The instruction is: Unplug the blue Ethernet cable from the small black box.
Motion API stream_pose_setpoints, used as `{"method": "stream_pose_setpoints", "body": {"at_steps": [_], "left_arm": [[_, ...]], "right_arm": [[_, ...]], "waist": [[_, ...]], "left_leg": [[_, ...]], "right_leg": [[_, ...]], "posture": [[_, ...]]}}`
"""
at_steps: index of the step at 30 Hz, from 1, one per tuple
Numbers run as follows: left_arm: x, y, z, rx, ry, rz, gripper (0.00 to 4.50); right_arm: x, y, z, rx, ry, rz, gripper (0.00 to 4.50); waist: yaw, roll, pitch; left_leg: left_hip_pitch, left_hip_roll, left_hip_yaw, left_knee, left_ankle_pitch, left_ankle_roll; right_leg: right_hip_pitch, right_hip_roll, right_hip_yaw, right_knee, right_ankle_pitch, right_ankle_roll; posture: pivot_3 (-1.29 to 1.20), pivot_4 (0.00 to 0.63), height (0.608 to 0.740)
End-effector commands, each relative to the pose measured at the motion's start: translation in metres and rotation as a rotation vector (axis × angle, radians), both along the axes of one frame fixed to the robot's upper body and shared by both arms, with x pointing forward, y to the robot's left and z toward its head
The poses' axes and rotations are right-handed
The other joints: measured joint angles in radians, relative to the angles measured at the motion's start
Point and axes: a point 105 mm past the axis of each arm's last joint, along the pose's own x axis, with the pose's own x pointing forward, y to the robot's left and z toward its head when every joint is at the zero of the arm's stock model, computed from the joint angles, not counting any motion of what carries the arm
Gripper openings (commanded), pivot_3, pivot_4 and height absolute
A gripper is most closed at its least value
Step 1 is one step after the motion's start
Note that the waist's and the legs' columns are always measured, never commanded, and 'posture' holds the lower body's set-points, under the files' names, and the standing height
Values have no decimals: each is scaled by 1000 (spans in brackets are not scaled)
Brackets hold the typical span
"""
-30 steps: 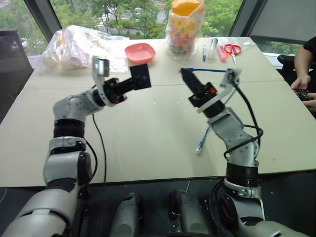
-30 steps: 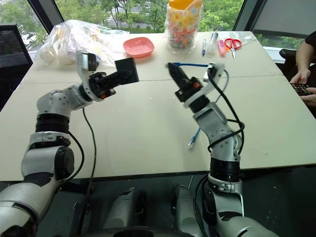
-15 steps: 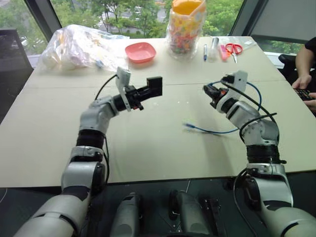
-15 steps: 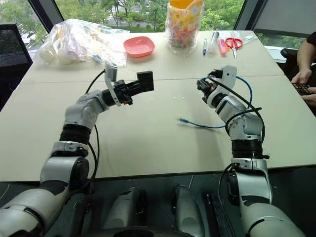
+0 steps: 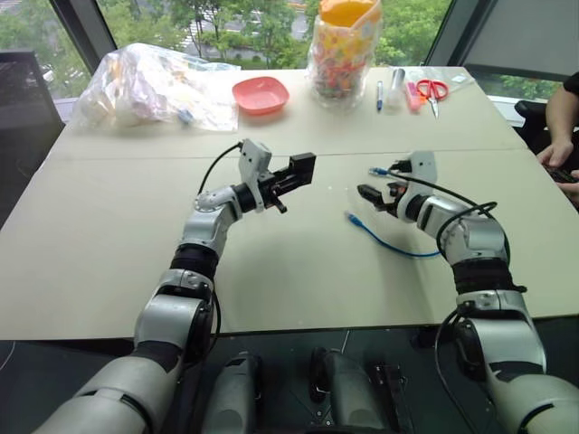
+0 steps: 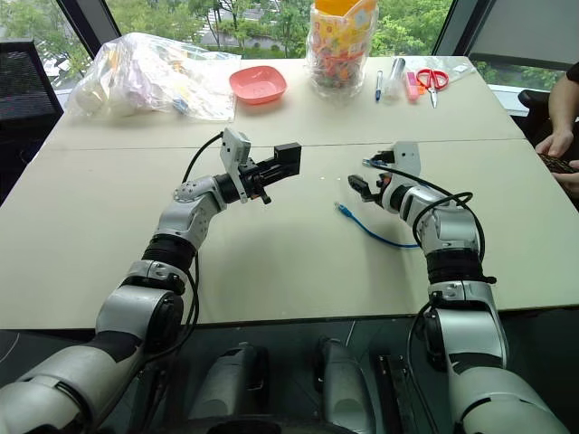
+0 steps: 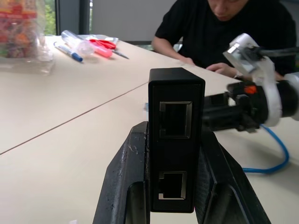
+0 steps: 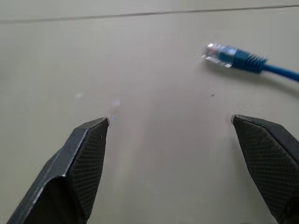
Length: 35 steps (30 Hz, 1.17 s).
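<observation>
Left wrist view: the left gripper (image 7: 170,205) is clamped on the box (image 7: 176,140), held above the desk (image 5: 109,226); two ports face the camera, both empty, a detail the eye views lack. Right wrist view: the right gripper (image 8: 170,154) stands with fingers wide apart, nothing between them, just over the desk, a clear plug of the cable (image 8: 238,58) lying near one fingertip. Left eye view: the cable (image 5: 393,242) lies loose on the desk beside the right gripper (image 5: 366,194), apart from the box (image 5: 300,170). A person (image 7: 224,32) sits behind.
</observation>
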Motion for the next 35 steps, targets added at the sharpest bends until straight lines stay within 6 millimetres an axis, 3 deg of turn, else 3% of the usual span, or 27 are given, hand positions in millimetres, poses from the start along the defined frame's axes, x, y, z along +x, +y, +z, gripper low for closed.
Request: {"method": "stream_pose_setpoints", "body": {"at_steps": [1, 5, 11, 13, 17, 20, 24, 28, 30, 35], "left_arm": [[5, -13, 8, 17, -73, 30, 526], [11, -20, -5, 31, -59, 103, 526], [12, -27, -27, 107, -27, 145, 526], [10, -28, -30, 104, -9, 122, 1562], [8, -21, -32, 111, -19, 101, 3180], [9, -7, -29, 113, -17, 86, 4418], [9, 21, -10, 118, -48, 58, 4418], [-16, 61, 23, 89, -51, 12, 4418], [-29, 73, 24, 94, -14, 26, 4418], [-86, 98, 3, 132, 144, 22, 4418]], "right_arm": [[-19, 24, 22, 2, -66, 96, 4242], [-31, 30, 26, 25, -101, 97, 4242], [-33, 22, 36, 52, -149, 45, 4242], [-33, 20, 39, 58, -160, 37, 4299], [-36, 18, 42, 54, -192, 50, 4299], [-39, 13, 39, 55, -190, 49, 4299], [-50, 11, 42, 61, -206, 90, 4299], [-75, 17, 39, 45, -215, 216, 4299], [-84, 21, 39, 55, -222, 258, 4299], [-113, 41, 32, 149, -205, 370, 4299]], "waist": [[6, 0, 0], [11, 0, 0], [13, 0, 0], [13, 0, 0], [12, 0, 0], [11, 0, 0], [10, 0, 0], [3, 0, 0], [4, 0, 0], [5, 1, -1]], "left_leg": [[-1, 0, 0, 0, 0, 0], [0, 0, 0, 1, 0, 0], [-1, 0, 0, 1, 0, 0], [-1, 0, 0, 1, 0, 0], [-1, 0, 0, 1, 0, 0], [-1, 0, 0, 1, 0, 0], [-1, 1, 0, 1, 0, 0], [-1, 2, 0, -1, 0, 0], [-1, 2, 0, -1, -1, 0], [2, 2, 0, 0, -1, 0]], "right_leg": [[0, 0, 0, 0, 0, 0], [-1, 0, 0, 0, 0, 0], [-1, 0, -1, 0, 0, 0], [-1, 0, -1, -1, 0, 0], [-1, 0, -1, 0, 0, 0], [-1, 0, -1, 0, 0, 0], [-1, 0, -1, 0, 0, 0], [-2, 0, -1, 0, 0, -1], [-2, 1, 0, 0, 0, -1], [1, 0, 0, -1, -2, -4]], "posture": [[0, 150, 740], [0, 150, 740], [0, 150, 740], [0, 150, 740], [0, 150, 740], [0, 150, 740], [0, 150, 740], [0, 150, 740], [0, 150, 740], [0, 150, 740]]}}
